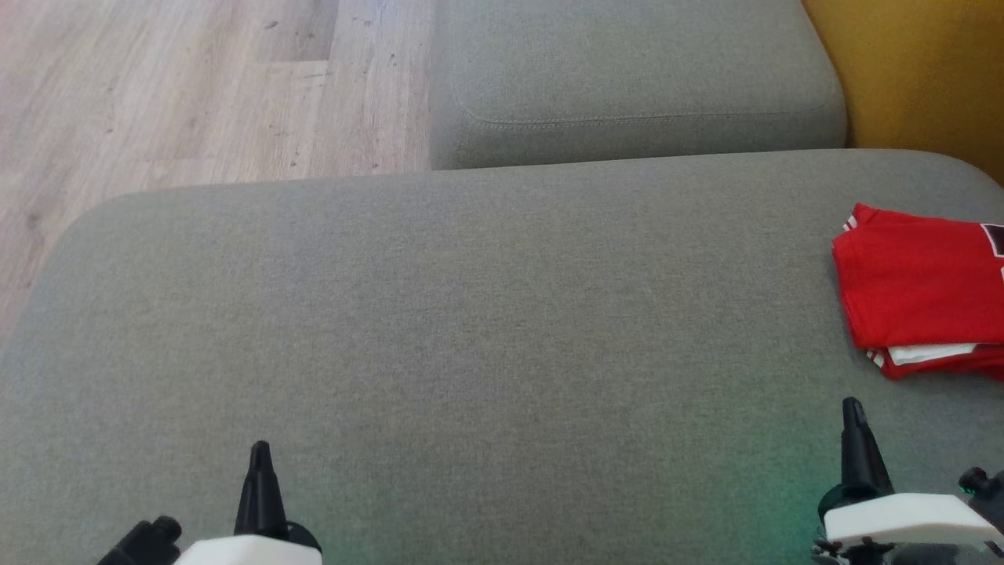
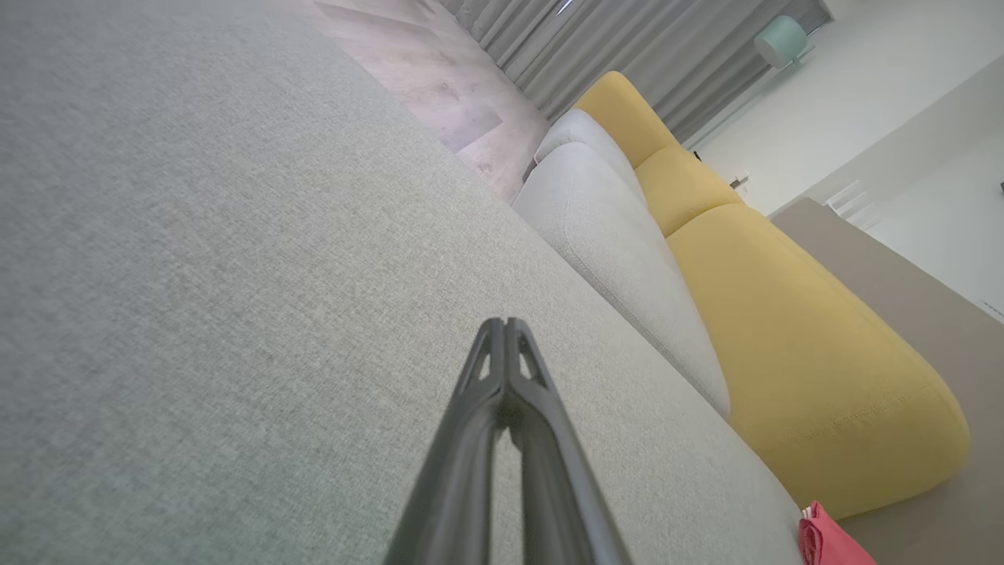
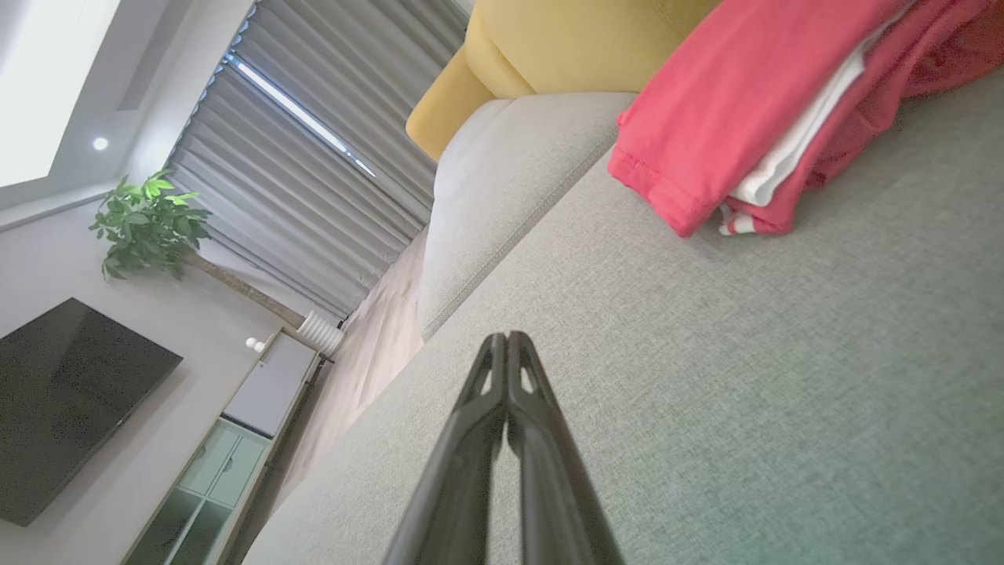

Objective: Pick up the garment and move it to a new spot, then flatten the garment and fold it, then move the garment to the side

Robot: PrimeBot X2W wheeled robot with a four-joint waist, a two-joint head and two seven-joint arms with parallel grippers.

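The wide grey cushion is used as the work surface. The red garment is seen folded into a compact stack at its right edge, so the folding and the move aside are judged done, with little left. The left pincer and the right pincer are pressed together, empty, apart from the cloth.

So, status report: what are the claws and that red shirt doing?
Left gripper shut, empty. Right gripper shut, empty. Red garment folded, right side of grey cushion. Nothing in the way.
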